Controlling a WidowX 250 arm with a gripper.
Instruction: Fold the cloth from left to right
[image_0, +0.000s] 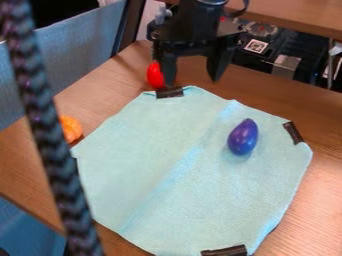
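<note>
While the pale teal cloth (167, 160) lies spread out over the middle and lower part of the frame, the black gripper (192, 80) hangs at the top centre, just past the cloth's upper edge. Its jaws stand spread apart, one tip pointing down near the dark strip (169, 92) at that edge; whether this tip touches the strip or hovers just above it, I can't quite make out from this slant. The cloth is unfolded, with a lighter crease running aslant from its upper right side down toward the lower left. A second dark strip (292, 132) sits at its right edge, and a third (224, 250) at the bottom. On the cloth, right of the crease, rests a glossy purple toy eggplant (242, 137).

A red object (155, 75) is on the wooden table (287, 105) just left of the nearer jaw tip, close to the cloth's top edge. At the left of the frame an orange object (70, 128) lies near the cloth, partly hidden by a thick braided cable (50, 135) that crosses the view from the upper left down to the bottom.
</note>
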